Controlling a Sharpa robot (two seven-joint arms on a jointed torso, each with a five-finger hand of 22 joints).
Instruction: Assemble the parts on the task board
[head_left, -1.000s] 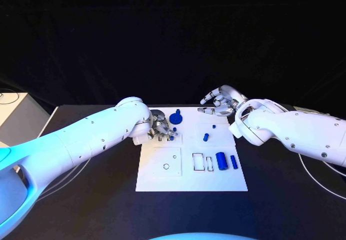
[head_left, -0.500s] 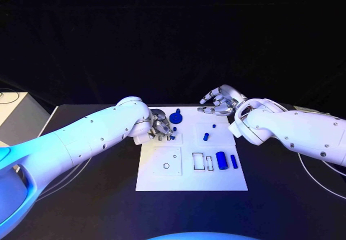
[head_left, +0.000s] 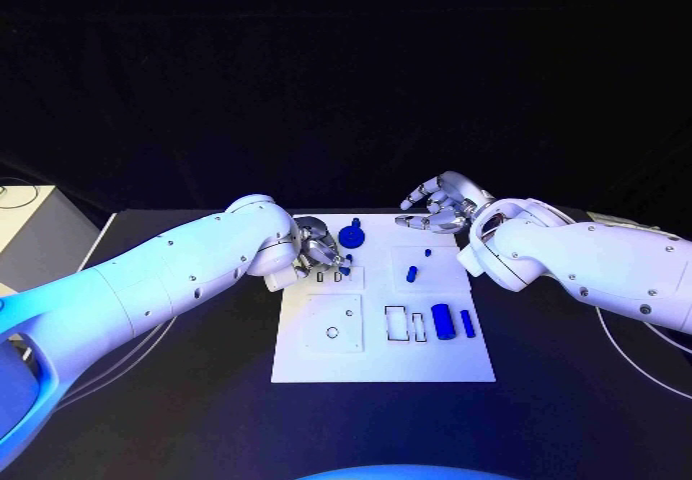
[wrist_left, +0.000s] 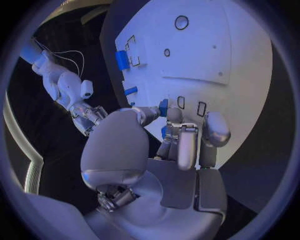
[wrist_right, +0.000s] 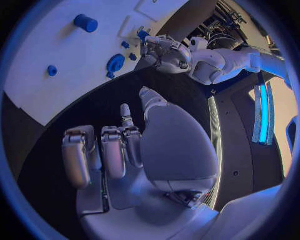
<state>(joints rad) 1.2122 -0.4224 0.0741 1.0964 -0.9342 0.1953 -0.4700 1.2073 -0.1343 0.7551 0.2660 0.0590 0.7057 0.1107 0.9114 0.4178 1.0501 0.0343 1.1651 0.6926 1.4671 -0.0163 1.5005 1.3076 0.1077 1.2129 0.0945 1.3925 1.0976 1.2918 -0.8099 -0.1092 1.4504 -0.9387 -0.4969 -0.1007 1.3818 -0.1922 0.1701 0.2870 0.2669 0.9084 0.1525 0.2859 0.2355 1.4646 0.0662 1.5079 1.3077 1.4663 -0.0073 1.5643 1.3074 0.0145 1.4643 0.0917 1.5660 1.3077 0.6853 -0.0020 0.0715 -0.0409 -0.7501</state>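
On the black table (head_left: 188, 400), dead centre, sits the white task board (head_left: 382, 365), so everything below placed relative to that.

Over the board's far-left part: left hand (head_left: 320, 252), fingers curled down above the surface, pinching a small blue part (wrist_left: 163, 107) between thumb and a fingertip, right next to a pair of little rectangular slots (wrist_left: 190, 105). Definitely gripping, not just resting. Another bit of blue (wrist_left: 164, 132) peeking out lower between the fingers, can't tell what exactly.

Just past the board's far-right corner, up off the table: right hand (head_left: 440, 203), palm down-ish, fingers loosely curled and apart, nothing in it.

Still lying loose on the board:
- round blue disc (head_left: 352, 237) near the far edge, between the two hands
- small blue peg (head_left: 411, 272) roughly mid-board
- fat blue cylinder (head_left: 443, 321) on the right side, with a thinner blue bar (head_left: 467, 322) just beside it
- empty rectangular cutouts (head_left: 395, 320) just left of the cylinder
- round hole (head_left: 332, 333) in the left half, nearer side
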